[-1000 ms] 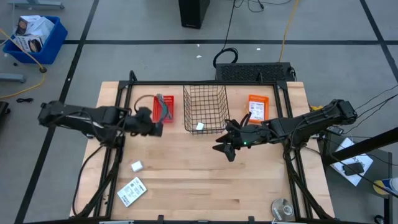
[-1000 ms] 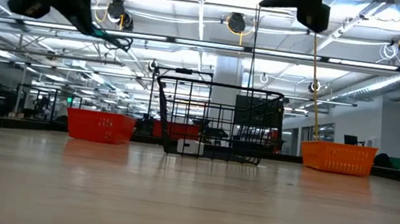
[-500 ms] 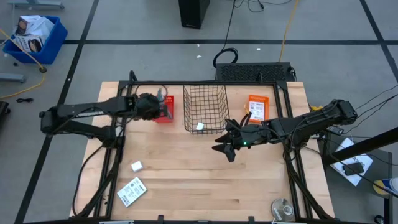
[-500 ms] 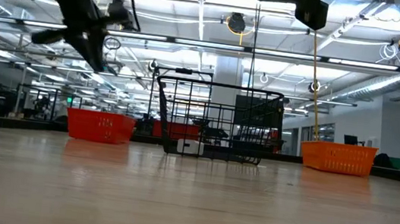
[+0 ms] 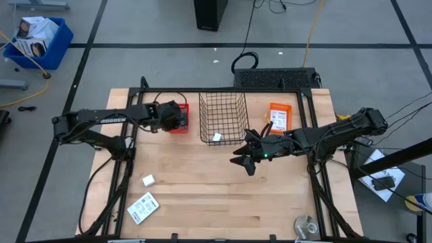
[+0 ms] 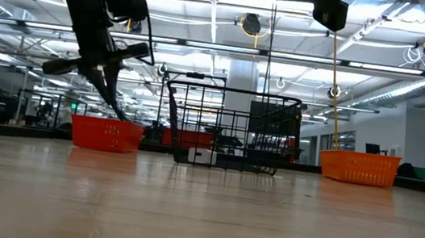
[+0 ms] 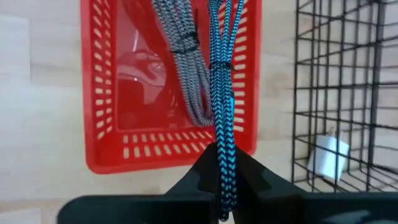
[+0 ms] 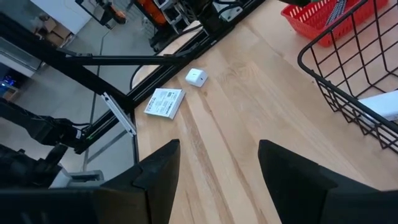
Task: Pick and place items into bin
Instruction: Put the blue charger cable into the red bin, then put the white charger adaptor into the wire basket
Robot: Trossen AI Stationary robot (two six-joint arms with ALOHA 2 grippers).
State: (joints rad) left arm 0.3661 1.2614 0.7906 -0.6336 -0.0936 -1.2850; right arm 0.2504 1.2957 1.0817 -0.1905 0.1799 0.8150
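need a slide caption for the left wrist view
Left gripper pinching a blue braided cable over the red basket, grey cable inside, wire bin alongside.

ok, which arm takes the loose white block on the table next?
Probably right. The right gripper hovers empty, jaws open, in front of the wire bin. The left gripper is shut on the teal cable over the red basket, though the white block lies on its side.
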